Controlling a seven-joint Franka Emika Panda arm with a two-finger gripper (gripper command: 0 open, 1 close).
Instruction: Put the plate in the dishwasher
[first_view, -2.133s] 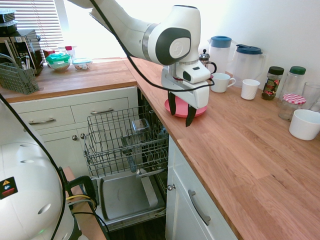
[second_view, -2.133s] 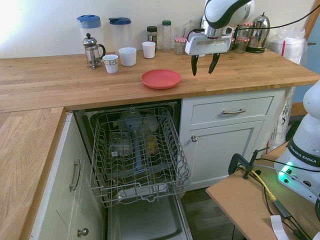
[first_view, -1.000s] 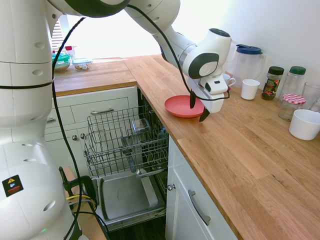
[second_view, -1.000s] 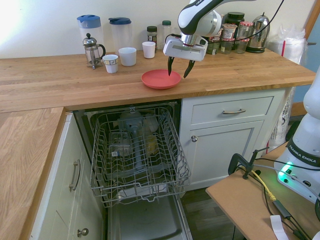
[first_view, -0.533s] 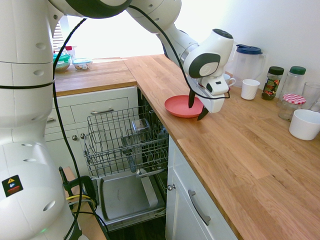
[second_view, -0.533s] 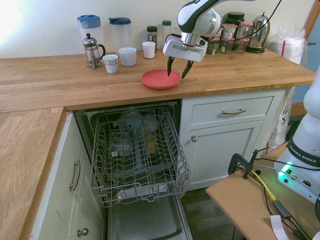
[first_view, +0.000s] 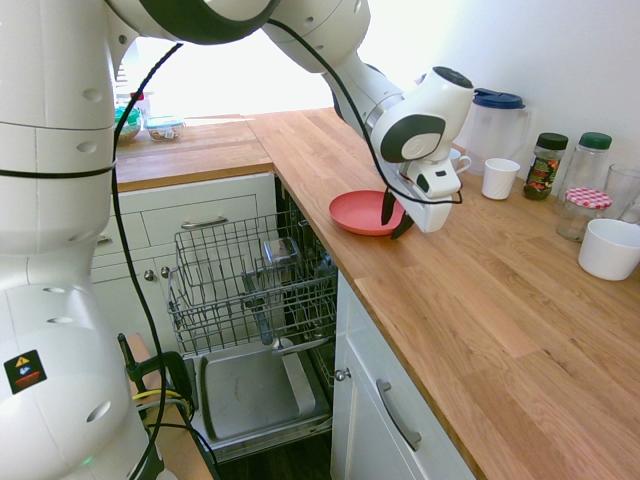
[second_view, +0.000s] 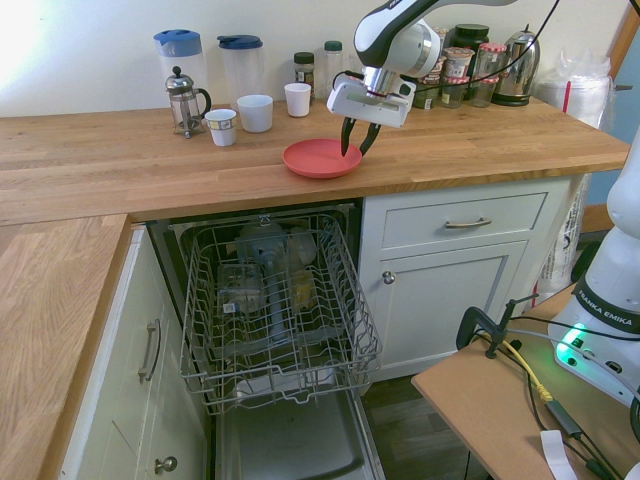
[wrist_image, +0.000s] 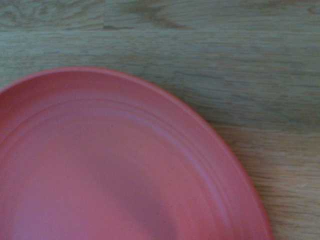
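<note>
Wrist view: plate (wrist_image: 115, 165) close, gripper (second_view: 354, 139) angled down at rim, fingers narrowed, maybe touching.

Bare counter (second_view: 150, 170) surrounds the plate (second_view: 320, 158); cups (second_view: 255, 112) stand well behind.

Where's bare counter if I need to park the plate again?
Bare worktop runs left of the plate, in front of the mugs, and right of the end effector toward the counter's end. The back wall is crowded with jugs and jars.
</note>
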